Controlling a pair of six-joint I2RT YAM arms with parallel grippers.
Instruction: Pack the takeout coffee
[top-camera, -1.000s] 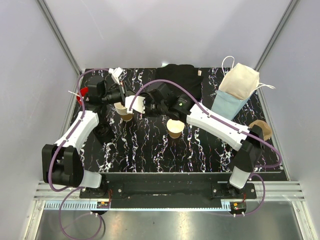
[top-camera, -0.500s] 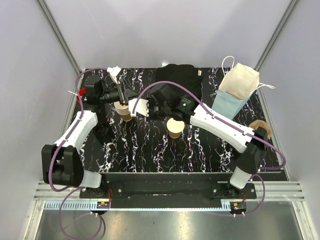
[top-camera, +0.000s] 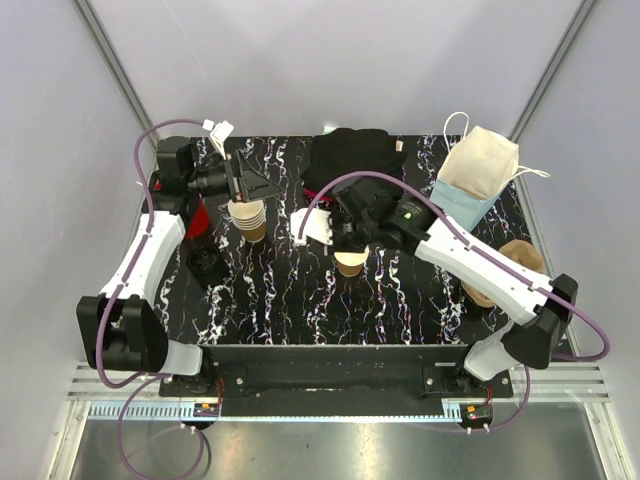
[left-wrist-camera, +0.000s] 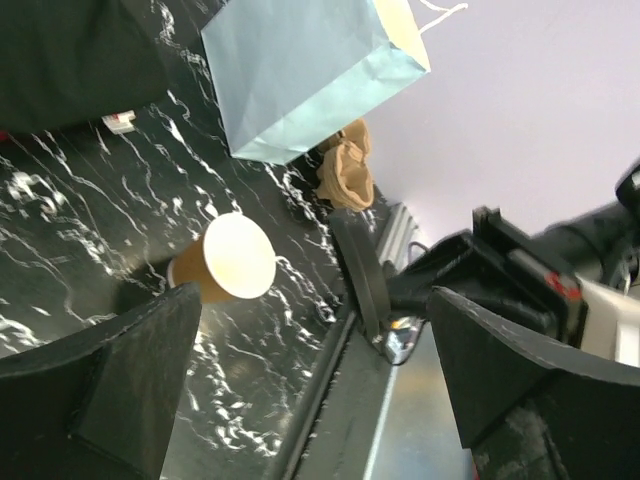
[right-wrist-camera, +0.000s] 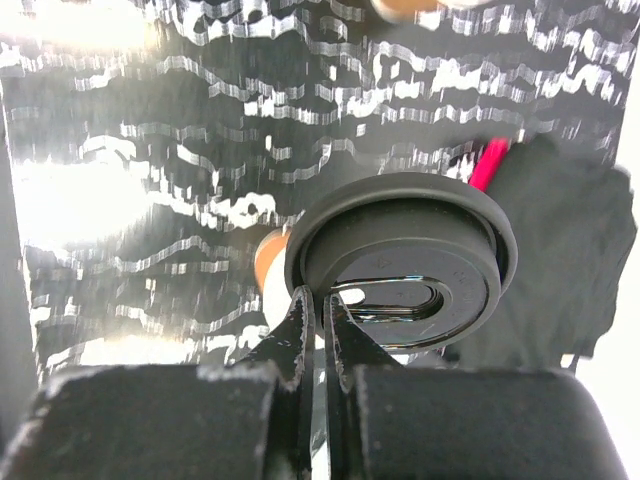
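Our right gripper (right-wrist-camera: 318, 302) clamps the rim of the round glossy black plastic lid (right-wrist-camera: 400, 250), now carried right to hang over the small tan paper cup (top-camera: 350, 263); the cup stands unmoved mid-table on the veined black marble tabletop (top-camera: 300, 300); our left gripper (left-wrist-camera: 315, 320), nearly closed before, gapes wide, holding nothing.

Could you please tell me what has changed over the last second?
The left gripper opened and drew back toward the far left. The right gripper, shut on the black lid, swung right to over the single cup. That cup, the cup stack and the blue bag stayed put.
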